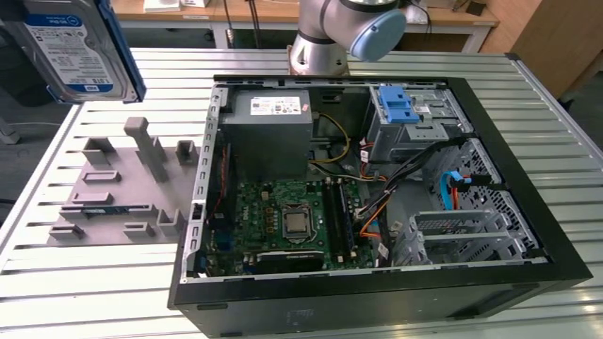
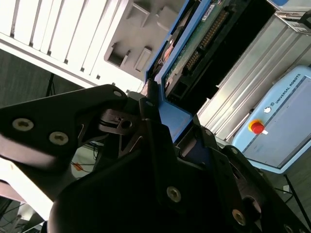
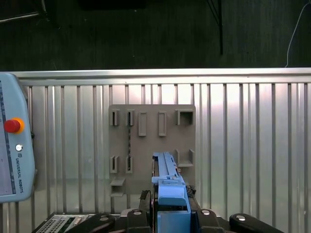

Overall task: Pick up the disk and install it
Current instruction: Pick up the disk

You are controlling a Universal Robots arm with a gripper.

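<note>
The disk [image 1: 73, 49], a silver hard drive with a white-and-blue label and a blue carrier frame, hangs high in the air at the exterior view's upper left, above the table's edge. In the first wrist view the disk [image 3: 168, 182] appears edge-on over the grey fixture board, with my gripper [image 3: 170, 209] shut on its blue frame. The second wrist view shows the disk's green circuit-board side [image 2: 194, 51] rising out of my black gripper [image 2: 165, 114].
An open computer case [image 1: 527, 212] lies on the slatted metal table [image 1: 85, 282], with a grey power-supply box [image 1: 273, 116] and a light-blue latch piece [image 1: 399, 106] on the drive cage. A grey fixture board [image 1: 118, 198] sits beside the case. A control pendant [image 3: 12, 145] is nearby.
</note>
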